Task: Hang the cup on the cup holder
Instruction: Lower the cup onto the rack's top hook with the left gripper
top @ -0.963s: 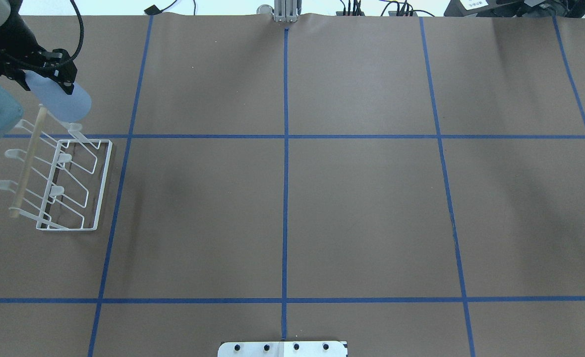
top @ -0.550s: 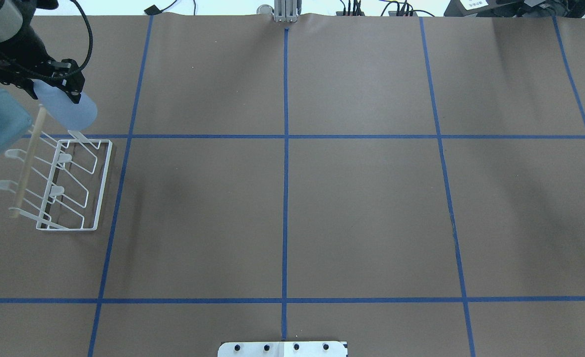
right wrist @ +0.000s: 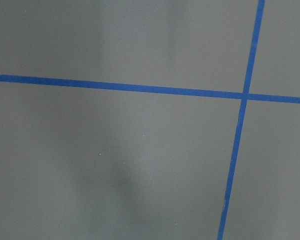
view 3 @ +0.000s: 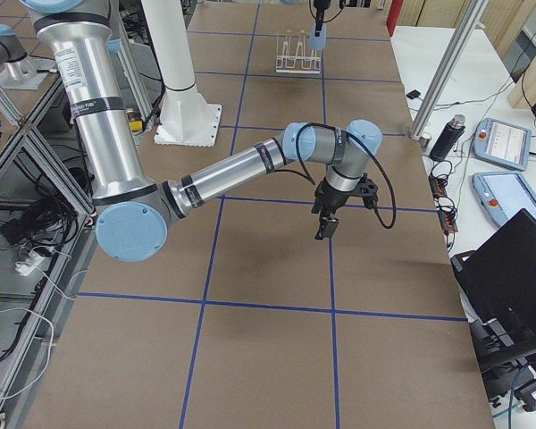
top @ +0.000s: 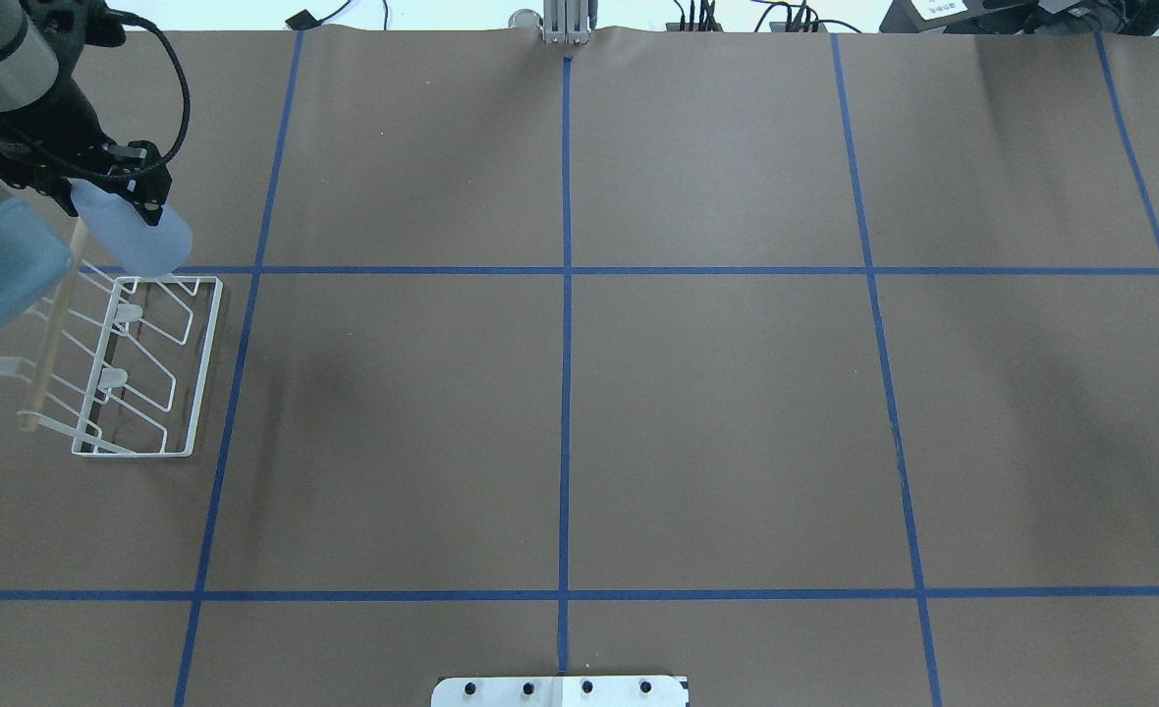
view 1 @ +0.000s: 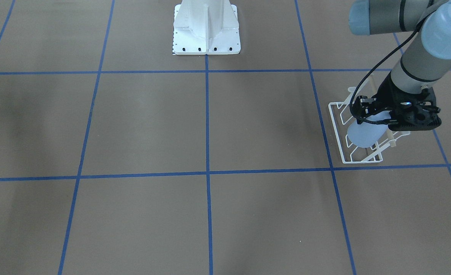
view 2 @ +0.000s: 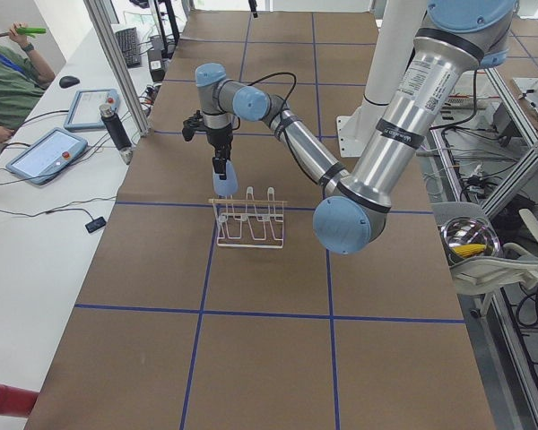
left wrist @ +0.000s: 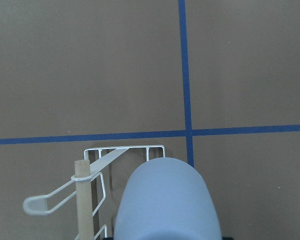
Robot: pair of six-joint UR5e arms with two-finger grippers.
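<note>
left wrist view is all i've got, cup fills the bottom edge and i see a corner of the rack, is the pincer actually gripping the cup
observer: Yes. The overhead view shows the left pincer shut on the cup.
operator: where along the rack is it
observer: At the cup holder's end farthest from the robot, on the base-frame side. I can't tell whether it's hooked on yet.
operator: and the other arm
observer: The right pincer hangs over the table, far across from the cup holder.
</note>
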